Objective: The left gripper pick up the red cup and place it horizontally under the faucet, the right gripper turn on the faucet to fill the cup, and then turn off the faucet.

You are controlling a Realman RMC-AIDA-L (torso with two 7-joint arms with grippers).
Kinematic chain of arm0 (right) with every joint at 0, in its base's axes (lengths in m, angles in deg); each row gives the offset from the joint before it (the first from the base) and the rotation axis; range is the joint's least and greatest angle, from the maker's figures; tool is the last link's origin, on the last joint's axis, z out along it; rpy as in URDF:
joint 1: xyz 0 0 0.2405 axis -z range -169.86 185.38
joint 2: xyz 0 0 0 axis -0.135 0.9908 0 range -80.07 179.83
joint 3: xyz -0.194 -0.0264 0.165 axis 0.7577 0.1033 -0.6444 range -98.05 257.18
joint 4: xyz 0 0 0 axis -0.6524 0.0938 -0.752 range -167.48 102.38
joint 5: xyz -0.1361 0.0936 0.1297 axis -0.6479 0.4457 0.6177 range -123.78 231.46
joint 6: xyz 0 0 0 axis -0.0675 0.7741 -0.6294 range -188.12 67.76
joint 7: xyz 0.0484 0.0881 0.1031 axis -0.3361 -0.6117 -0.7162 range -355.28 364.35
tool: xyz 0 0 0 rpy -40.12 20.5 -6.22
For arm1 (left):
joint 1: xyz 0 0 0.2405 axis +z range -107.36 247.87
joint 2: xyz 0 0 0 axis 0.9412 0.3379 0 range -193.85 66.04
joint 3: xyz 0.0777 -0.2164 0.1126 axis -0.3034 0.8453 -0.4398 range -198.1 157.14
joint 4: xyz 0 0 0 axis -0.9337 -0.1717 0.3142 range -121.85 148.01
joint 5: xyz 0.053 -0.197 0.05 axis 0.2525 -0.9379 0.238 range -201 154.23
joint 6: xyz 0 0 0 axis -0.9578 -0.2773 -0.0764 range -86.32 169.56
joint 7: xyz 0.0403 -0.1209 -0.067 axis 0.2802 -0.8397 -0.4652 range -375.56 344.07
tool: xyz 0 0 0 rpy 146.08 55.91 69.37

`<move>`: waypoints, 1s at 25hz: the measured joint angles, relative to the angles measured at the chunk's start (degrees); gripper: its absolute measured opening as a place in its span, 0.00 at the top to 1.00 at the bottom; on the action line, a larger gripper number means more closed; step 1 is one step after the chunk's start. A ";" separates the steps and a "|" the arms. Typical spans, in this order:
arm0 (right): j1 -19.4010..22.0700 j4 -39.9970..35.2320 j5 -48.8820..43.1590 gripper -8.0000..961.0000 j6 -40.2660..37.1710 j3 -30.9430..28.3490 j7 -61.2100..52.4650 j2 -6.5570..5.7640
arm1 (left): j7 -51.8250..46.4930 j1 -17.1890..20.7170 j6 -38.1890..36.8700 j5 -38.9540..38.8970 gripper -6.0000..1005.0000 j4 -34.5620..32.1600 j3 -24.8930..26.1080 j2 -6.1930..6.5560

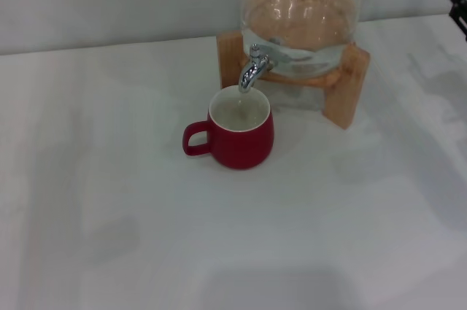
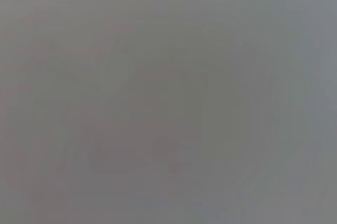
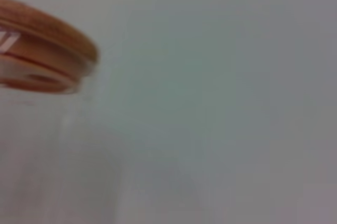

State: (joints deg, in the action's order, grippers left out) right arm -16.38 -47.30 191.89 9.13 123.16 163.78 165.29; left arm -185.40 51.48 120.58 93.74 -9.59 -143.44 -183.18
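Note:
The red cup (image 1: 241, 133) stands upright on the white table, its off-white inside open upward and its handle pointing to the left. The chrome faucet (image 1: 252, 71) curves down with its spout just above the cup's far rim. A small black part of the right gripper (image 1: 459, 7) shows at the right edge of the head view, well away from the faucet. The left gripper is out of view. The left wrist view shows only a blank grey surface.
A clear glass jar (image 1: 300, 22) with water sits on a wooden stand (image 1: 343, 95) behind the cup. The right wrist view shows the jar's wooden lid (image 3: 45, 50) and the glass wall below it. The white table (image 1: 109, 215) stretches in front.

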 joint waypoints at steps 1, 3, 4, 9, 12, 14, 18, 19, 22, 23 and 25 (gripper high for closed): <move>-0.38 0.48 1.04 0.29 -0.17 -0.49 0.42 0.07 | -0.10 -0.01 -0.02 0.00 0.30 0.15 -0.02 0.00; -1.02 1.57 3.73 0.29 -0.35 -1.03 0.85 0.12 | -0.38 -0.06 -0.04 0.00 0.30 0.36 -0.04 0.00; -1.19 1.84 4.69 0.29 -0.45 -1.11 0.92 0.13 | -1.06 -0.26 -0.04 0.00 0.30 0.95 -0.07 -0.05; -2.08 2.13 6.35 0.29 -2.68 -1.20 2.11 0.09 | -2.80 -0.93 -0.04 -0.86 0.30 2.25 -0.01 -0.17; -2.41 2.15 6.52 0.29 -3.49 -1.23 2.44 0.02 | -2.82 -1.27 -0.05 -1.28 0.30 2.31 -0.01 -0.17; -2.59 2.15 6.62 0.29 -3.82 -1.24 2.46 -0.05 | -2.83 -1.58 -0.04 -1.30 0.30 2.71 0.00 -0.18; -3.01 2.12 6.73 0.29 -4.30 -1.28 2.60 -0.17 | -2.85 -2.15 -0.04 -1.30 0.30 3.45 -0.22 -0.17; -3.05 2.11 6.74 0.29 -4.41 -1.29 2.69 -0.19 | -2.87 -2.19 -0.04 -1.29 0.30 3.45 -0.31 -0.17; -3.23 2.07 6.77 0.29 -5.00 -1.31 3.33 -0.19 | -2.93 -2.43 -0.95 -1.28 0.30 3.34 -0.42 -0.06; -3.23 2.07 6.77 0.29 -5.00 -1.31 3.33 -0.19 | -2.94 -2.59 -1.38 -1.27 0.30 3.30 -0.39 -0.05; -3.23 2.06 6.83 0.29 -5.25 -1.32 3.36 -0.19 | -2.93 -2.80 -1.87 -1.28 0.28 3.29 -0.24 -0.04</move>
State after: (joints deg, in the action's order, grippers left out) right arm -19.61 -45.24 198.72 3.87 121.84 167.14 165.10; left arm -188.33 48.68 118.71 92.47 -6.30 -143.67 -183.21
